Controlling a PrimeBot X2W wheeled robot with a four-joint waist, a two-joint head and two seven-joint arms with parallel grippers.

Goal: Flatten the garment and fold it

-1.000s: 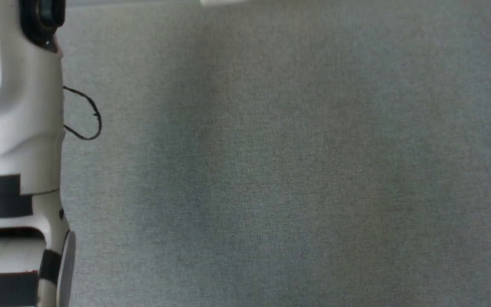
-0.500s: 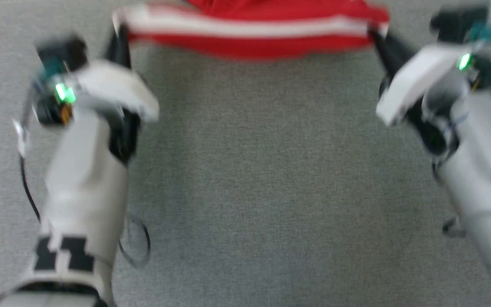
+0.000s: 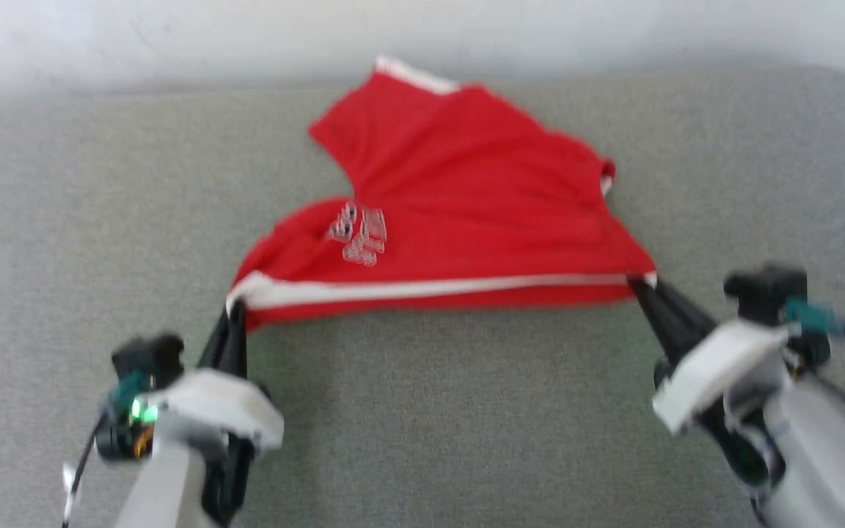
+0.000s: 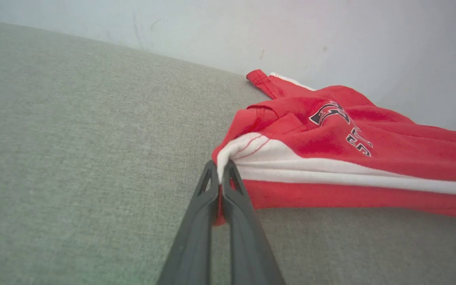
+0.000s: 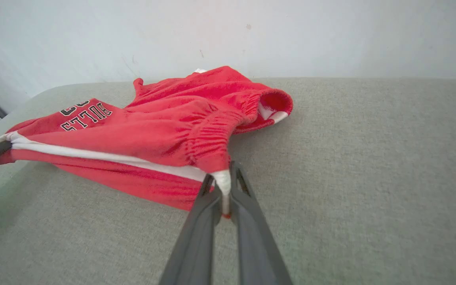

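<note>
Red shorts pinched at two corners and stretched between my grippers.

I find the left gripper (image 3: 234, 315) closed tight on a white-striped corner of the shorts (image 3: 466, 191), the thin cloth bunched between its long dark fingers (image 4: 196, 229). The right gripper (image 3: 641, 287) is likewise clamped on the opposite corner, beside the gathered elastic waistband (image 5: 212, 138). Between the two, a wide white stripe (image 3: 430, 288) runs taut along the near edge. Beyond the fingertips the smooth red fabric slopes away in soft creases onto the coarse-woven grey pad (image 3: 466, 411). Small white lettering (image 3: 360, 233) sits just ahead and to the right of the left gripper. A plain pale wall (image 3: 613, 29) rises behind the pad's rounded far edge.
</note>
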